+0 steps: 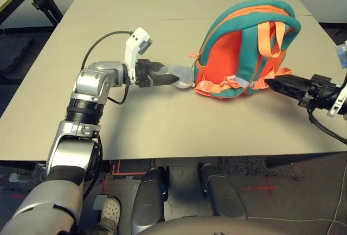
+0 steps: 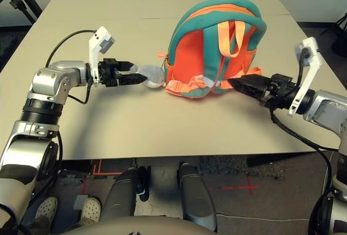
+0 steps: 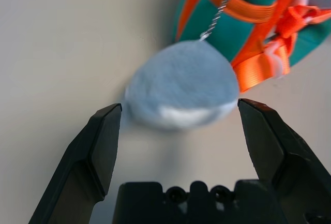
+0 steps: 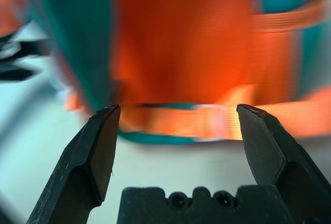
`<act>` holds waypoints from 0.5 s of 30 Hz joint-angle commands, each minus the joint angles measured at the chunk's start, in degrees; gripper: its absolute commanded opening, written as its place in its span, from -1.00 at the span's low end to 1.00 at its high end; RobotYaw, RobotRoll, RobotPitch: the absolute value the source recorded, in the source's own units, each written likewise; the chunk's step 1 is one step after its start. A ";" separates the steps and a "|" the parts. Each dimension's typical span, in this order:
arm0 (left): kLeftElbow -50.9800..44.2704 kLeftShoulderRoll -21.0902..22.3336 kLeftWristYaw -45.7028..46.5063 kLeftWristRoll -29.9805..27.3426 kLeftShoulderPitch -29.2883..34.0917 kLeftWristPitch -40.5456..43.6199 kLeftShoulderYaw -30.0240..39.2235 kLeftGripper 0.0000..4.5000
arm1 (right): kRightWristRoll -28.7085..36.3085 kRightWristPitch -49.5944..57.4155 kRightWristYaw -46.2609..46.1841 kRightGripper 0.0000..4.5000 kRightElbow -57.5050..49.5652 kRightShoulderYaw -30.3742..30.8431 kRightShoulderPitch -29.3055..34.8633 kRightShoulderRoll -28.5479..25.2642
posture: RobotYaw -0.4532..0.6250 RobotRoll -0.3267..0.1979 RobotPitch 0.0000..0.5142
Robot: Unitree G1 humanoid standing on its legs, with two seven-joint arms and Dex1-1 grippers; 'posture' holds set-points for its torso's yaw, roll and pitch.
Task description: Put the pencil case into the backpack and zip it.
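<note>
Landmark: backpack (image 2: 214, 50), orange + teal, standing upright, strap side facing the robot, mid-table (image 2: 162, 126).
Backpack state: looks bulged and closed; orange zip line runs unbroken round the teal rim as far as visible. Zip pull visible at the pack's left side.
Pencil case: no white case on the tabletop anywhere round the pack. Judged: likely inside already, can't confirm, interior hidden.
Plush toy (image 3: 181, 87): grey/white, hangs by a small chain off the zip pull at the pack's left side, just beside the pack.
L gripper (image 2: 138, 76): left of the pack, pointing at it, tips at the plush. Jaws spread wide, 1 finger either side of the toy, gap showing on both sides in wrist view. Nothing held.
R gripper (image 2: 234, 83): right of the pack, tips near its lower right corner by the strap ends. Jaws wide apart per wrist view, pack's orange panel + strap in front between them, not clamped. Nothing held.
Contact R: touching pack or just short, can't tell.
Progress (judgement): both steps appear done, 2 of 2; arms look free of the pack.
Left to do: at most confirm zip fully run to its end; that end isn't visible.
Risk: L jaws straddle the plush; a close or pull there would drag the pack.
</note>
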 commanded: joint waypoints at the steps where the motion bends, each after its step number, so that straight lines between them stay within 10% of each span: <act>1: -2.69 1.03 2.01 -1.80 2.41 1.70 2.40 1.00 | -3.19 -3.79 -0.97 0.98 2.21 0.04 0.57 1.52 | -0.48 0.25 -0.33; 15: -5.40 -4.05 21.95 -0.61 10.47 -15.20 15.67 1.00 | -14.99 -22.84 -8.96 0.98 13.16 -2.36 -1.68 8.34 | -0.43 0.25 -0.28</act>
